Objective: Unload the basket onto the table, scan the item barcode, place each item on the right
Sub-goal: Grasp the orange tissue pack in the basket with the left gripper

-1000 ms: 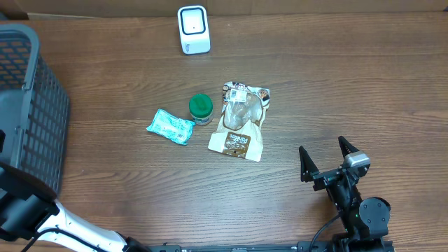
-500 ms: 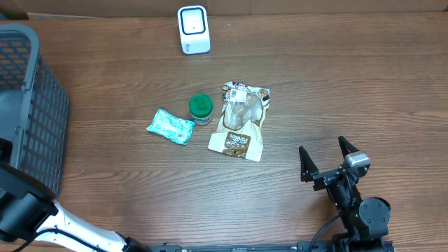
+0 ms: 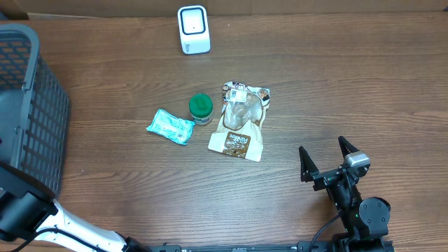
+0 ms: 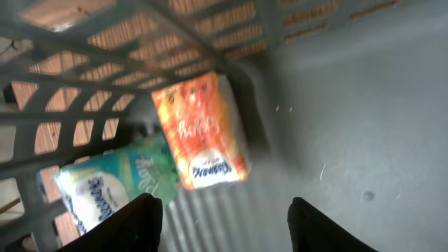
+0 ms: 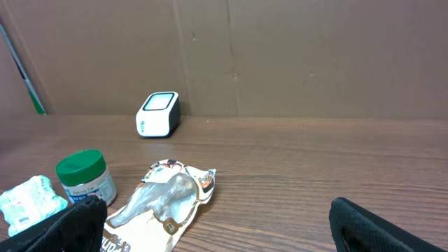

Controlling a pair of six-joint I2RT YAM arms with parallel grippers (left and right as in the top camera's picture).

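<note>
Orange packet (image 4: 203,133) in grey basket (image 3: 28,105) at counter's (image 3: 350,84) 9 o'clock, touching green-white packet (image 4: 112,185) at its 8 o'clock, left claw (image 4: 224,204) open, empty, over them, right claw (image 3: 324,159) wide open at 5 o'clock, scanner (image 3: 193,29) at 12 o'clock

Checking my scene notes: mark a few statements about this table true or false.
1. The white box-shaped scanner stands apart from the other items. True.
2. The green-lidded jar sits inside the grey mesh basket. False: it stands on the brown wooden table beside the teal crinkled packet.
3. The right end effector grips the brown snack bag. False: it is open, empty, clear of the bag.
4. An orange plastic packet lies inside the basket. True.
</note>
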